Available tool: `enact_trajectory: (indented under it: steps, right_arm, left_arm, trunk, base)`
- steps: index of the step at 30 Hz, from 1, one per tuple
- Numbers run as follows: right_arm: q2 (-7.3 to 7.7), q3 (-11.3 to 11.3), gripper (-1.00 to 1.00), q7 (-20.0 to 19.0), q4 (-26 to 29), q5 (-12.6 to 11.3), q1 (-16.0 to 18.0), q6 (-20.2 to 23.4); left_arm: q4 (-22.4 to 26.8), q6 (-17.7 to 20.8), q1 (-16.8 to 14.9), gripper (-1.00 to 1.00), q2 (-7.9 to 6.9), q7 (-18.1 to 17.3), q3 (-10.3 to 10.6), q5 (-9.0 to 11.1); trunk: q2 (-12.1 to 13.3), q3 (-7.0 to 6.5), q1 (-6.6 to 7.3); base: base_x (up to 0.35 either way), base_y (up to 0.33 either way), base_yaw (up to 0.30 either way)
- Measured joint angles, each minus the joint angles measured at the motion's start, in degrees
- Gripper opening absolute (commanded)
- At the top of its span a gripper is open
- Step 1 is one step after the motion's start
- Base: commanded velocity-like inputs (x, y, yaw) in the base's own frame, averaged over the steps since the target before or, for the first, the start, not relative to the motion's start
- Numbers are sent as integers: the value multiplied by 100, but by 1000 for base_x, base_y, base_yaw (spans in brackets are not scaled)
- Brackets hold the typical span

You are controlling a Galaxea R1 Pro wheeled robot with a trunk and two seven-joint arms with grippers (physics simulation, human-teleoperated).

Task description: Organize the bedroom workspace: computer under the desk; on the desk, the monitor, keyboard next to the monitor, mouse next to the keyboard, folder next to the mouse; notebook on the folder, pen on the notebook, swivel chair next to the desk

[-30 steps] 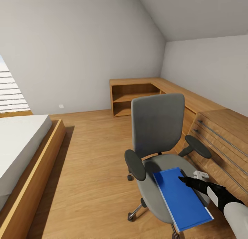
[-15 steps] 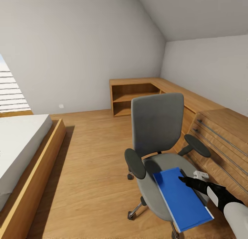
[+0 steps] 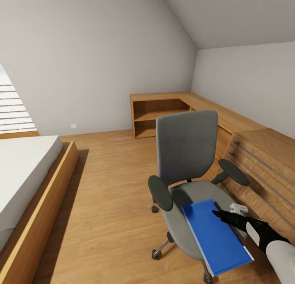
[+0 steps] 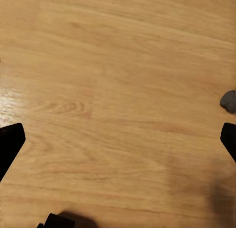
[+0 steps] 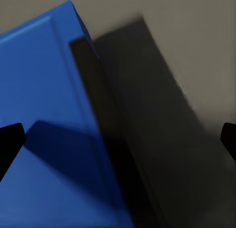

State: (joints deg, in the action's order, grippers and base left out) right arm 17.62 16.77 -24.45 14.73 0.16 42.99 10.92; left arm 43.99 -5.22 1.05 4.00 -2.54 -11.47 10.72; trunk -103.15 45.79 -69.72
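My right gripper (image 3: 218, 214), jaws apart, hovers unmoved over the folder (image 3: 215, 235) at five o'clock; pickup pending.

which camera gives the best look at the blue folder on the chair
The head view: the whole folder lies on the swivel chair seat, right gripper at its edge. The right wrist view shows a close corner; the left wrist view shows floor.
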Motion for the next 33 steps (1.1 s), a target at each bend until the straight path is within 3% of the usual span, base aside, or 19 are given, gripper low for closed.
enact_trajectory:
  steps: [33]
  right_arm:
    - [-2,-66,100,6,-58,63,-2,-22]
  left_arm:
    - [-1,4,-1,100,7,1,2,0]
  trunk:
    - [1325,-592,724]
  base:
    - [0,0,0]
